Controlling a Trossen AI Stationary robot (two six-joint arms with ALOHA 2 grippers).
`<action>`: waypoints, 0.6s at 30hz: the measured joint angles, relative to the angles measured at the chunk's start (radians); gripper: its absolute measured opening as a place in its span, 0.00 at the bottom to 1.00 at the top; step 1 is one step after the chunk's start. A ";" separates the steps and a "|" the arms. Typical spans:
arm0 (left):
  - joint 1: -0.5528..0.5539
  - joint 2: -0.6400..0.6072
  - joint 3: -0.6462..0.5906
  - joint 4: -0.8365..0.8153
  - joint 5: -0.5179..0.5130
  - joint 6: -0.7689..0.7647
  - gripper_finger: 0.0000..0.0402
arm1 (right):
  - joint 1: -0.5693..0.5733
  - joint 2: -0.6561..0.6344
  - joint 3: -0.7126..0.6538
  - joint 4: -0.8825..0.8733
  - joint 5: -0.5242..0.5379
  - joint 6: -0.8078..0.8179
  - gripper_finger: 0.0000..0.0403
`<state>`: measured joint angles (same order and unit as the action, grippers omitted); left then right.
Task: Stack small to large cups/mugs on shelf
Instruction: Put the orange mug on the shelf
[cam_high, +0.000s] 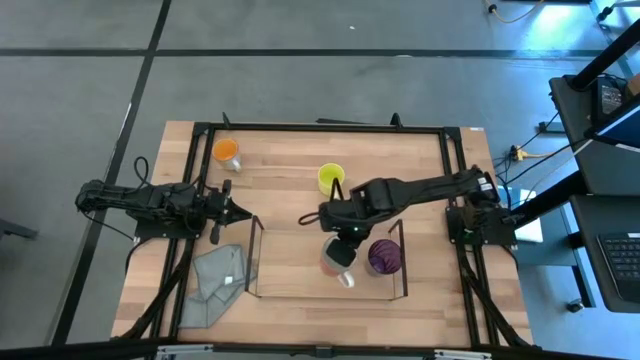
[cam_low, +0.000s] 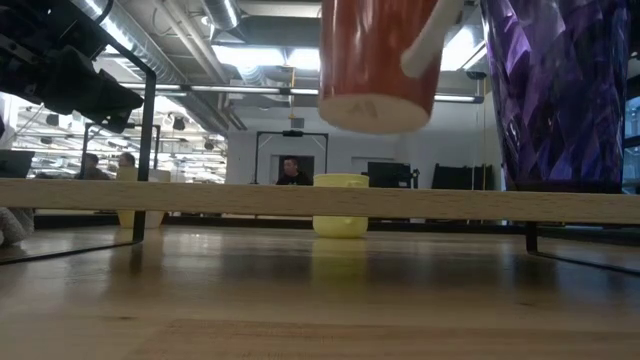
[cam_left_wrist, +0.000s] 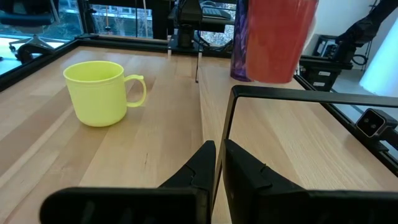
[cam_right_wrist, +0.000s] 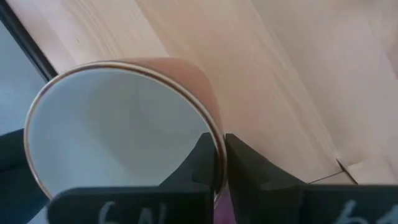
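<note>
My right gripper (cam_high: 336, 238) is shut on a mug (cam_high: 338, 258) that is red-orange outside and white inside, with a white handle. It hangs above the wooden shelf (cam_high: 255, 250), just left of the purple tumbler (cam_high: 384, 257), which stands on the shelf's top (cam_low: 300, 200). The yellow mug (cam_high: 331, 178) stands on its base on the table behind the shelf. The orange cup (cam_high: 227, 152) stands at the far left. My left gripper (cam_high: 243, 212) is shut on the shelf's left side frame, at its back upper corner, and points toward the shelf (cam_left_wrist: 280, 93). My right gripper holds the mug by its rim (cam_right_wrist: 211, 134), with one finger (cam_right_wrist: 200, 158) inside the mug and one (cam_right_wrist: 242, 163) outside. The fingers come from above, pointing down. The mug (cam_low: 378, 60) hangs below them, base down and slightly tilted, clear of the shelf's top.
A crumpled grey cloth (cam_high: 218, 280) lies on the table at the near left, beside the shelf. A dark frame (cam_high: 320, 128) runs around the table's edges. Bare wood lies between the yellow mug and the orange cup. People sit in the room beyond the table (cam_low: 290, 172).
</note>
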<state>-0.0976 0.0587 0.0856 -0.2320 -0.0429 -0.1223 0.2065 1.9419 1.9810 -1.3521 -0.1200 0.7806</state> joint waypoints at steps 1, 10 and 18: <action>0.000 0.000 0.000 0.000 0.000 0.000 0.06 | -0.001 0.001 -0.009 0.007 -0.005 -0.001 0.06; 0.000 0.000 0.000 0.000 0.000 0.000 0.06 | -0.008 0.001 -0.077 0.024 -0.006 0.045 0.06; 0.000 0.000 0.000 0.000 0.000 0.000 0.06 | -0.008 0.001 -0.115 0.030 -0.005 0.052 0.06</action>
<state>-0.0978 0.0587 0.0856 -0.2321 -0.0429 -0.1223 0.1982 1.9430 1.8662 -1.3219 -0.1253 0.8330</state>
